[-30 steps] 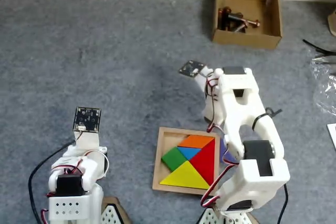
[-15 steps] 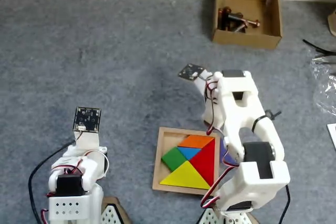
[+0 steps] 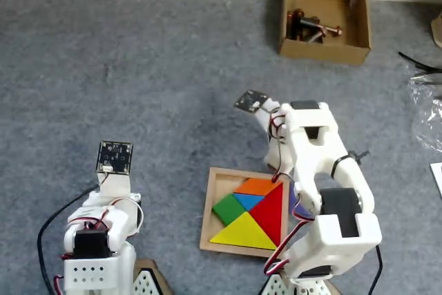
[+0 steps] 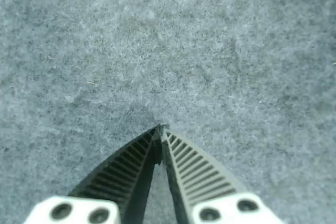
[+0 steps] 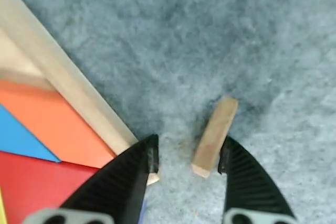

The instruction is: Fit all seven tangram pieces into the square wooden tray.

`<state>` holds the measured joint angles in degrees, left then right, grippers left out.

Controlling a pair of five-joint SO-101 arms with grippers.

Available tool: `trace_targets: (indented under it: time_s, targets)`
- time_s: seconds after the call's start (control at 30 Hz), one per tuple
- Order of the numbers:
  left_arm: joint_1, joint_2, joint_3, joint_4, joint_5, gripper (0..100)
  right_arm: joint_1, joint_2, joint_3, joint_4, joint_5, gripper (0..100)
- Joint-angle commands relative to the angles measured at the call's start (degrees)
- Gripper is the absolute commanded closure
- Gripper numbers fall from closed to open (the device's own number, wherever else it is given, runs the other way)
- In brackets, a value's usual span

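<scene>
- The plain wooden piece (image 5: 214, 137) stands on edge on the grey carpet (image 5: 210, 35), just outside the tray (image 5: 68, 90) near the corner that holds the orange piece (image 5: 58, 124). It is not yet fitted.
- The right gripper (image 5: 189, 156) hangs over the piece with its jaws wide. One finger is close beside the piece and the other is by the tray's rim.
- I'd centre the jaws on the piece before closing. It looks thin and may topple, and the finger on the tray side should clear the rim.
- Bare floor seems to remain inside the tray beside the orange piece, though the arm hides part of it.
- The left gripper (image 4: 160, 132) sits well apart from the tray, pinched closed on nothing.
</scene>
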<state>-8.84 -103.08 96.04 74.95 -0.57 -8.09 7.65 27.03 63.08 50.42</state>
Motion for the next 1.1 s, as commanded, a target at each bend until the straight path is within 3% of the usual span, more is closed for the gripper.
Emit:
trace_targets:
  time_s: [0.0,0.13,0.27,0.57,0.9,1.07]
  targets:
    - [-0.57,0.13,1.19,0.26,0.26,99,1.45,-0.57,-0.04,-1.1,-0.18,81.4]
    - [-0.57,0.13,1.19,0.26,0.26,99,3.38,-0.4,-4.0,-0.84,-2.9,82.6]
    - [-0.57,0.13,1.19,0.26,0.26,99,4.97,-0.13,-7.52,-1.19,-7.74,92.0]
    - [-0.57,0.13,1.19,0.26,0.26,99,5.14,-0.31,-8.57,-0.92,-8.18,96.8]
    - [-0.57,0.13,1.19,0.26,0.26,99,4.97,-0.57,-12.88,-0.22,-23.91,99.3]
    - [-0.57,0.13,1.19,0.26,0.26,99,4.88,-0.48,-20.26,8.66,-28.66,99.3]
